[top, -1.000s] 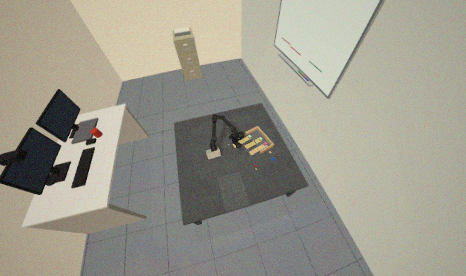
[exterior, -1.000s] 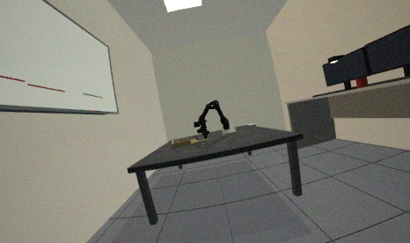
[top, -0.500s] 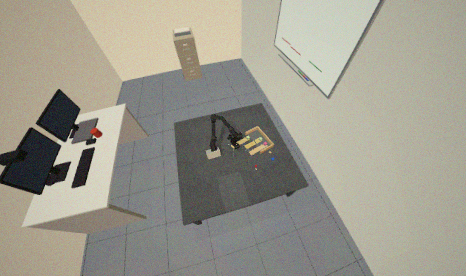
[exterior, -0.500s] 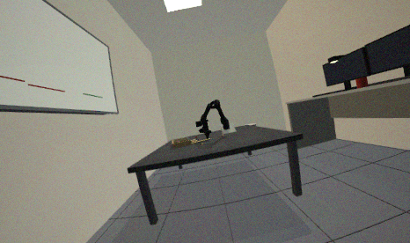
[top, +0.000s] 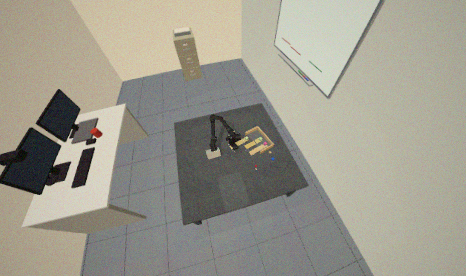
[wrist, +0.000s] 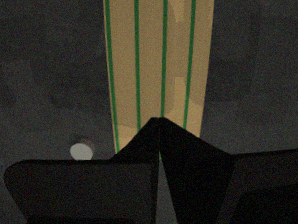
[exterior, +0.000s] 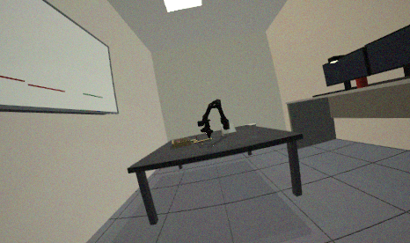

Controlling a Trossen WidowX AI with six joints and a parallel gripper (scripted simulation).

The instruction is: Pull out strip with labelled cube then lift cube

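A small office room.
A whiteboard (top: 324,35) hangs on the right wall, a filing cabinet (top: 187,54) stands against the far wall, and a white desk (top: 107,150) at left carries monitors (top: 59,114) and a keyboard (top: 83,167).

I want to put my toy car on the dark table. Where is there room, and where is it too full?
Most room is the wide near half of the dark grey table, below the small coloured bits. The far left corner behind the black robot arm looks free too. It is crowded by the wooden tray with its tan strips, where the shut fingers press.
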